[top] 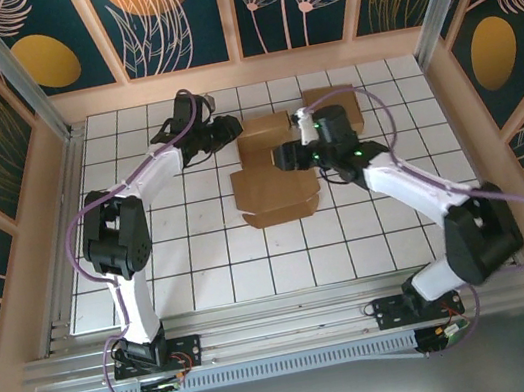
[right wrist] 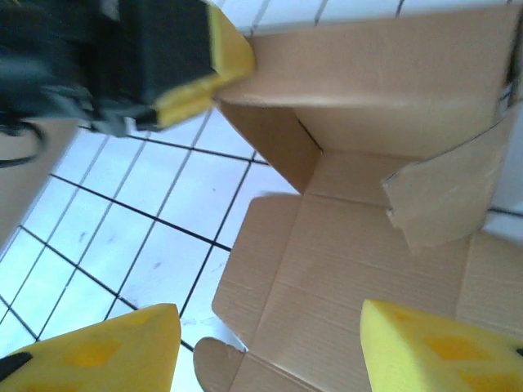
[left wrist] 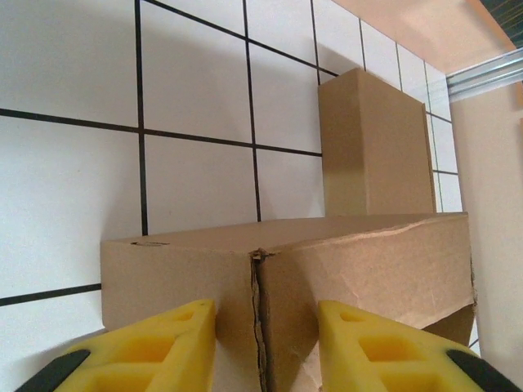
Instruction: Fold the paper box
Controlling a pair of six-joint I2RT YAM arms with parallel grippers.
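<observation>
The brown paper box [top: 277, 193] lies partly unfolded in the middle of the gridded table. Its far panels stand raised and its near panel lies flat. My left gripper [top: 228, 131] is at the box's far left corner. In the left wrist view its yellow fingers [left wrist: 163, 343] press from both sides on a raised wall [left wrist: 359, 261] with a torn vertical seam. A separate cardboard box stands beyond it. My right gripper [top: 288, 158] hovers over the box's middle. In the right wrist view it [right wrist: 270, 343] is open above the flat panel [right wrist: 368, 245], with nothing between its fingers.
The white gridded table [top: 202, 257] has wooden walls on three sides and an aluminium post [top: 43, 103] at each far corner. Bare tiles lie left of the box and toward the near edge. The left gripper's finger [right wrist: 225, 49] touches the box wall in the right wrist view.
</observation>
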